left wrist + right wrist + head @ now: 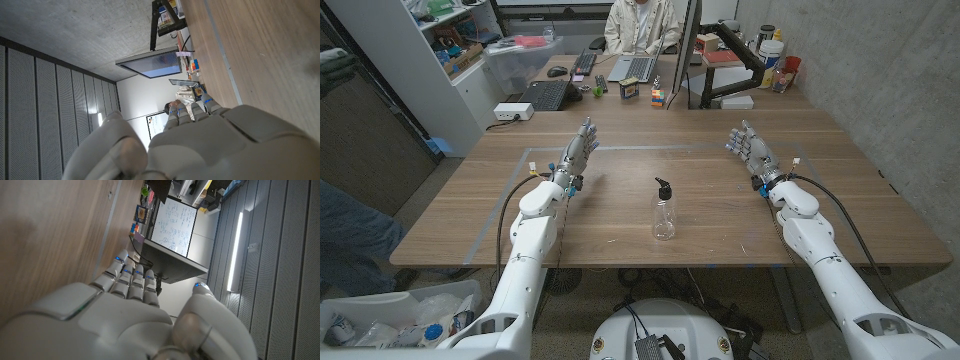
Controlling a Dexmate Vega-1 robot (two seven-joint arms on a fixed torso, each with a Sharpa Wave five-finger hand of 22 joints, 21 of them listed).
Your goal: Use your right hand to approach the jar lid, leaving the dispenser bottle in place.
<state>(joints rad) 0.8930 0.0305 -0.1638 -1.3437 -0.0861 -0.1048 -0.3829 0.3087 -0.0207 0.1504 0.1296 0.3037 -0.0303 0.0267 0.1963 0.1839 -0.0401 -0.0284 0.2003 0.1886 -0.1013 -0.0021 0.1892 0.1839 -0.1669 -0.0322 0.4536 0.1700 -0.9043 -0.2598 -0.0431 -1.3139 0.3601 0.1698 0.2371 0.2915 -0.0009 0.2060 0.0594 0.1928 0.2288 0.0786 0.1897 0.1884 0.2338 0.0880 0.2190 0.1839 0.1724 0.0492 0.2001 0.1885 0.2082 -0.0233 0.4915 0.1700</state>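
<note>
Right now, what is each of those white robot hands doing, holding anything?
Left hand: open, fingers apart, holding nothing.
Right hand: open, fingers apart, holding nothing.

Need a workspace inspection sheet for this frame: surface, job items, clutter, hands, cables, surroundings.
Surface: wooden table, taped rectangle outline on it.
Job's things: dispenser bottle, clear with black pump, upright at table centre; jar lid nothing seen.
Clutter: nothing seen on the work area.
Hands: left hand and right hand both open, holding nothing, each well apart from the bottle.
Cables: black cables run along both forearms.
Surroundings: person seated at a laptop behind the table; shelving at left, concrete wall at right.
</note>
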